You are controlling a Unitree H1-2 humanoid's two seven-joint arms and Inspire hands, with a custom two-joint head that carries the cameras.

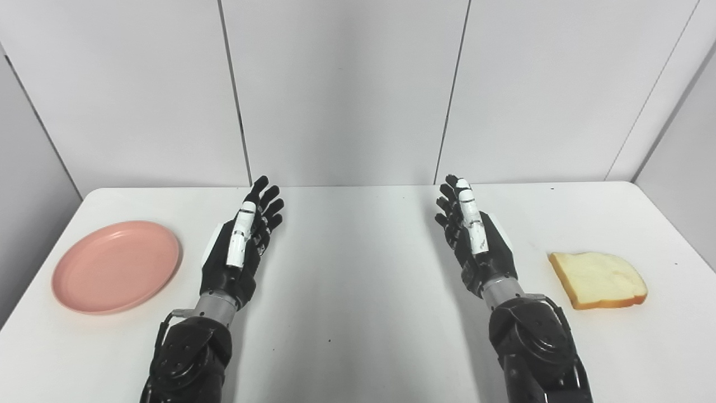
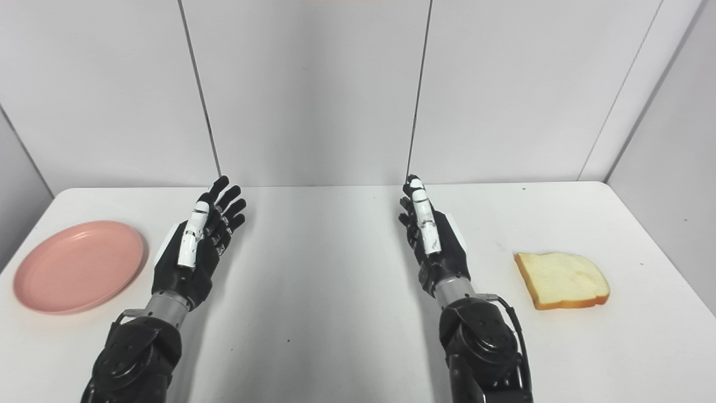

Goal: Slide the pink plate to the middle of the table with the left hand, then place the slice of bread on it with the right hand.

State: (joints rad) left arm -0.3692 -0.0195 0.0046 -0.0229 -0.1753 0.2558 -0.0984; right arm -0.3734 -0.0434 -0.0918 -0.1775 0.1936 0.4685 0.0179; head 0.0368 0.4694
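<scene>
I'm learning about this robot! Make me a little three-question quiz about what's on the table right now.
1. True or false: the slice of bread already lies on the pink plate.
2. Which hand is nearer the plate? A) the left hand B) the right hand C) neither, the plate sits exactly between them
3. Fill in the missing word: both hands hold ______, with fingers stretched out over the white table.

Key
1. False. The bread lies on the table's right side, the plate on its left side, far apart.
2. A. The plate sits just left of the left hand, not touching it.
3. Nothing.
</scene>
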